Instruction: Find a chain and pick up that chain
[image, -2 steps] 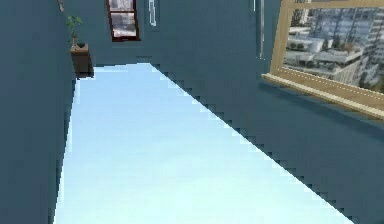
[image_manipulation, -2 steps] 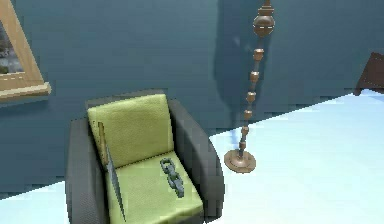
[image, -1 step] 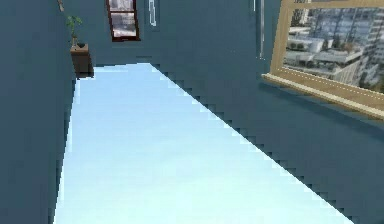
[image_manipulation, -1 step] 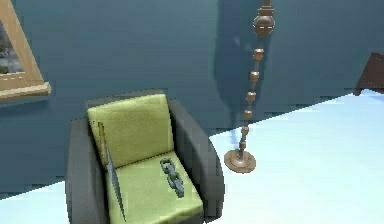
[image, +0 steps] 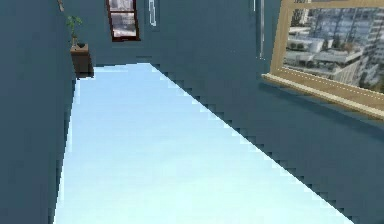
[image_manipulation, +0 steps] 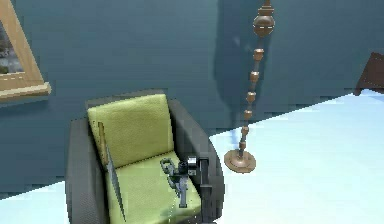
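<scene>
gripper (image_manipulation: 178, 185) shows against the green seat of the armchair (image_manipulation: 125, 135), left of the floor lamp (image_manipulation: 250, 100); whether it holds anything cannot be told. where the chain lies cannot be told: if on that seat, it would be right at the gripper, direction and long axis unresolved.

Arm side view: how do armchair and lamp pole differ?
The dark grey armchair with olive-green cushions is low, wide and padded; the brown beaded wooden lamp pole is tall and thin. The armchair stands nearer the view's bottom, the pole farther up on a round base. Both stand upright on the pale floor.
</scene>
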